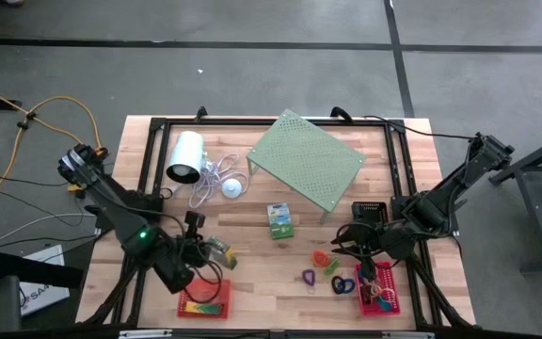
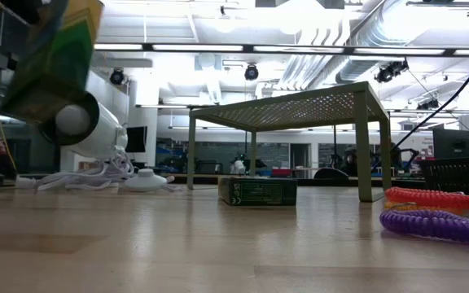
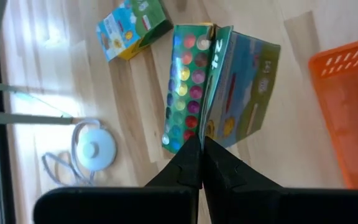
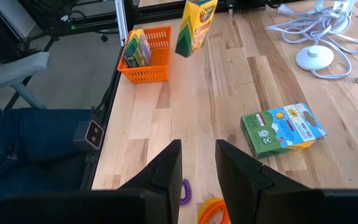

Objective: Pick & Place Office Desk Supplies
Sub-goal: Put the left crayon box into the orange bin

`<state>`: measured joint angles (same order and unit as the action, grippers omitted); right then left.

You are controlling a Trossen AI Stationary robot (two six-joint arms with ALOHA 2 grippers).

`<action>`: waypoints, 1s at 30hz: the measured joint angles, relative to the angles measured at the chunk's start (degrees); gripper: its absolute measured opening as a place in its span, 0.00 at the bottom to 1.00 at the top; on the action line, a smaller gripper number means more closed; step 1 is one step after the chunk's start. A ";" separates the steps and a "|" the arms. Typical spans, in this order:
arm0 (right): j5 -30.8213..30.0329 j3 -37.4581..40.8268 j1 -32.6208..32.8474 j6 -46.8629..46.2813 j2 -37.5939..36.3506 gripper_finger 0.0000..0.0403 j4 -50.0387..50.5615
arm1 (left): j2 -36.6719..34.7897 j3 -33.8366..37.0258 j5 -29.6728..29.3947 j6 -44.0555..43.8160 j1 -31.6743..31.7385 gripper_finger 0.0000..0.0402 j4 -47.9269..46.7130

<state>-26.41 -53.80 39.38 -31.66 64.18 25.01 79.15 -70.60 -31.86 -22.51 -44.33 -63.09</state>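
Observation:
My left gripper (image 1: 205,252) is shut on a green-yellow box with coloured dots (image 3: 219,87), held in the air beside the red mesh basket (image 1: 203,299), which has a box inside (image 4: 135,50). A second green-white box (image 1: 279,219) lies flat on the table in the middle. My right gripper (image 4: 197,163) is open above the bare wood, near the orange (image 1: 321,256) and purple (image 1: 309,277) coil loops. The pink basket (image 1: 379,287) and the black basket (image 1: 370,212) stand by the right arm. My left gripper pinches the dotted box at one end, on the thin edge (image 3: 205,132) where its dotted face and its picture face meet. The fingers (image 3: 185,163) lie along the box's length. The box is lifted clear of the table and hangs tilted (image 2: 51,57).
A pale green perforated shelf (image 1: 304,160) stands at the far middle, and a white cylinder (image 1: 184,155) with a cord and round base (image 1: 231,188) lies to its left. More coil loops (image 2: 430,198) lie near the pink basket. A seated person's legs (image 4: 36,149) are beyond the table's edge.

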 joint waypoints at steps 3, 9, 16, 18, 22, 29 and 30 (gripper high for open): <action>0.00 0.00 0.01 0.00 -0.01 0.21 0.00 | 0.00 -0.93 0.00 -4.19 -1.54 0.00 -2.80; 0.00 0.00 0.00 0.00 -0.02 0.21 -0.02 | 0.00 -1.08 0.11 -14.27 -5.22 0.00 -6.27; 0.00 0.00 0.01 0.01 -0.02 0.21 -0.01 | 0.03 -1.08 0.42 -27.28 -9.97 0.00 -8.28; 0.00 -0.01 0.00 0.00 0.00 0.21 0.00 | 0.09 -1.08 0.71 -29.70 -11.47 0.00 -8.28; 0.00 0.00 0.00 0.01 -0.01 0.21 -0.02 | 0.09 -1.63 2.92 -33.55 -13.18 0.00 -8.76; 0.00 0.00 0.01 0.00 0.00 0.21 0.00 | 2.32 -4.86 7.05 -35.66 -13.71 0.00 -11.37; 0.00 0.00 0.01 0.02 -0.01 0.21 -0.02 | 3.13 -5.82 7.09 -35.67 -13.94 0.00 -12.18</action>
<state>-26.41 -53.80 39.38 -31.64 64.17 24.99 82.28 -76.42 -24.77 -58.17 -58.27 -75.27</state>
